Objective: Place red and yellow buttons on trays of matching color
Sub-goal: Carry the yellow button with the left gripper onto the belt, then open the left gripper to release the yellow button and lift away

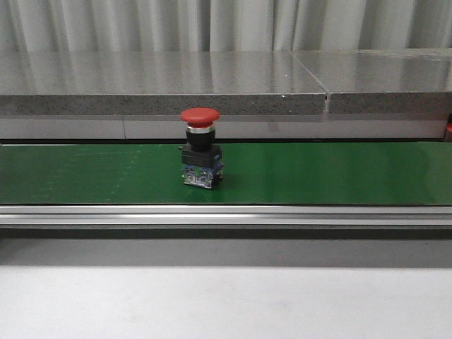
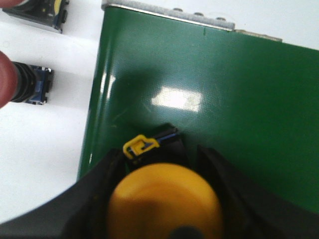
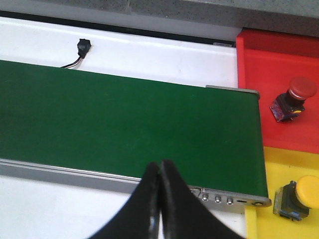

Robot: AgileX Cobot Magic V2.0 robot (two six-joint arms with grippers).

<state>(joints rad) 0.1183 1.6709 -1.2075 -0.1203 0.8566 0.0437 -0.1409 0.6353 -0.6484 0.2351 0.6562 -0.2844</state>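
A red button (image 1: 200, 148) stands upright on the green belt (image 1: 318, 173) in the front view; neither gripper shows there. In the left wrist view my left gripper (image 2: 158, 159) is partly open around a yellow button (image 2: 164, 199), its black fingers (image 2: 97, 191) on either side of the cap, just over the belt (image 2: 224, 99) near its end. My right gripper (image 3: 159, 172) is shut and empty above the belt's near rail. Beside that end of the belt a red tray (image 3: 269, 59) holds a red button (image 3: 293, 98) and a yellow tray (image 3: 279, 164) holds a yellow button (image 3: 300, 196).
On the white table beside the belt's left end lie a red button (image 2: 22, 84) on its side and another red button (image 2: 42, 10). A small black sensor (image 3: 82, 46) with a cable sits beyond the belt. A grey stone ledge (image 1: 212, 85) runs behind the belt.
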